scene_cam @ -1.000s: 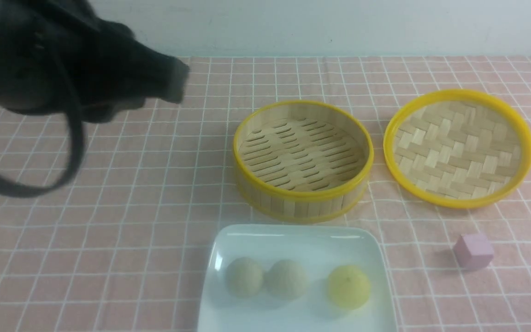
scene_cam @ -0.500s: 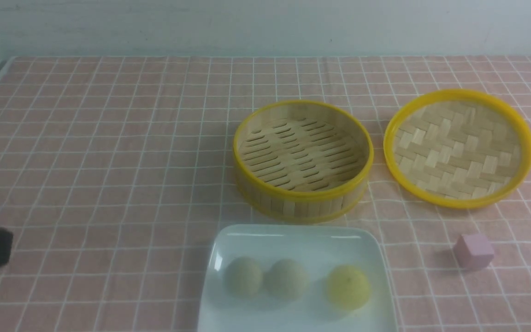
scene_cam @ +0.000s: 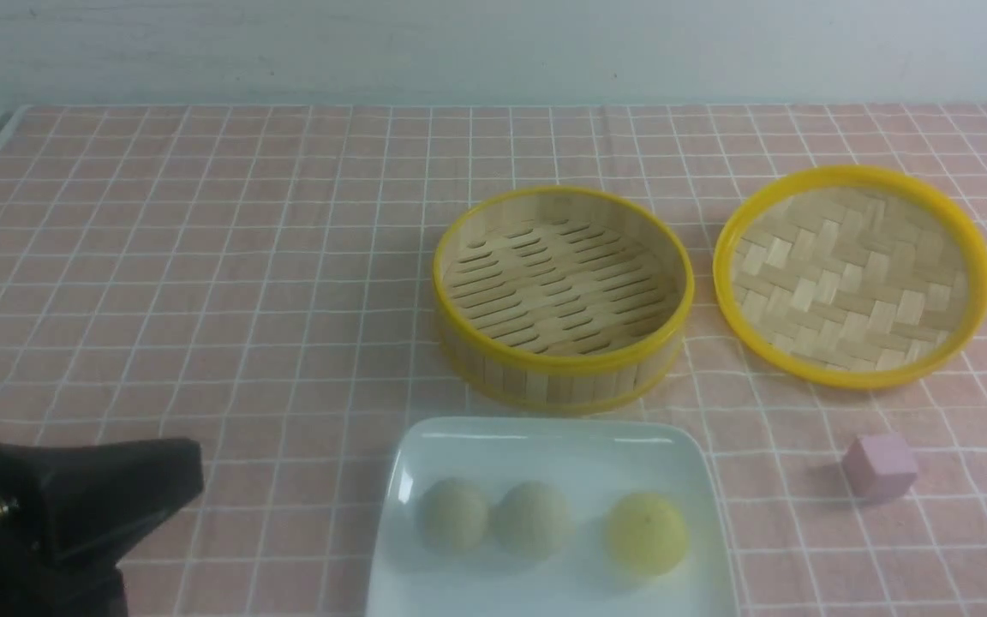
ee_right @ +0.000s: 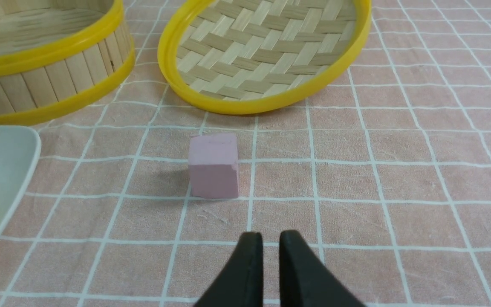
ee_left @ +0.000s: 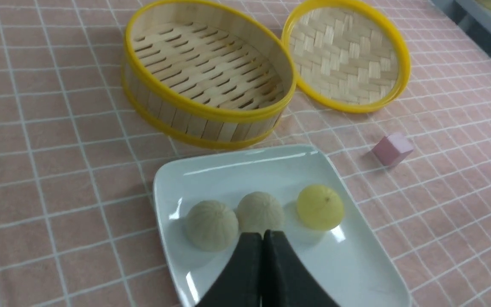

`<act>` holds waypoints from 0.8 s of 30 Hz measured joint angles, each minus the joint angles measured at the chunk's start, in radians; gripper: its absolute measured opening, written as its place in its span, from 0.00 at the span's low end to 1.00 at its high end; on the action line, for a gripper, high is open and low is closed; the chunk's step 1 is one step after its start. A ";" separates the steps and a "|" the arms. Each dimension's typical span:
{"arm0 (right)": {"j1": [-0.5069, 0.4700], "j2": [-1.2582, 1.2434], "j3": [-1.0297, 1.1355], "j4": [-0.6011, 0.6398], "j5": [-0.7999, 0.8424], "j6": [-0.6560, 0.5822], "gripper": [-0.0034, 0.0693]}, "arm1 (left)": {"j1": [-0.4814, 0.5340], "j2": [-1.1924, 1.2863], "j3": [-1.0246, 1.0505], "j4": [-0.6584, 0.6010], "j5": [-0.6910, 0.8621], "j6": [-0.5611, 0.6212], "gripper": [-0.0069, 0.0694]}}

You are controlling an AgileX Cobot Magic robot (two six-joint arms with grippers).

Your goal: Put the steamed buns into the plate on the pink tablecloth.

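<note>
The white square plate (scene_cam: 545, 446) lies on the pink tablecloth (scene_cam: 245, 300) at the front centre. It holds three steamed buns in a row: two cream-beige buns (scene_cam: 454, 513) (scene_cam: 533, 518) and one yellow-green bun (scene_cam: 649, 531). The left wrist view shows the plate (ee_left: 356, 264) and the buns (ee_left: 212, 224) (ee_left: 260, 211) (ee_left: 320, 207). My left gripper (scene_cam: 187, 471) is shut and empty, raised at the front left, apart from the plate; its tips (ee_left: 263, 235) point at the buns. My right gripper (ee_right: 271, 238) is part open and empty above the cloth.
A round yellow-rimmed bamboo steamer (scene_cam: 562, 296) stands empty behind the plate. Its woven lid (scene_cam: 852, 274) lies upturned to the right. A small pink cube (scene_cam: 879, 465) sits right of the plate, just ahead of my right gripper (ee_right: 213, 165).
My left arm has swung from the upper left down to the front left corner, where it now reaches in further. The buns, plate, steamer and lid have not moved.
</note>
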 joint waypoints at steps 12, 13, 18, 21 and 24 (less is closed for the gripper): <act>0.000 0.000 0.000 0.000 0.001 0.000 0.17 | 0.000 0.000 0.001 0.002 0.060 -0.015 0.12; 0.000 0.000 0.000 0.000 0.001 0.000 0.17 | 0.000 0.000 0.001 -0.021 0.038 -0.022 0.12; 0.000 0.000 0.000 0.000 0.001 0.000 0.18 | 0.065 -0.028 0.058 -0.074 -0.065 -0.012 0.13; 0.000 0.000 0.000 0.000 0.001 0.000 0.19 | 0.172 -0.076 0.141 -0.090 -0.120 0.041 0.13; 0.000 0.000 0.000 0.000 0.001 0.000 0.19 | 0.325 -0.170 0.242 -0.142 -0.154 0.108 0.13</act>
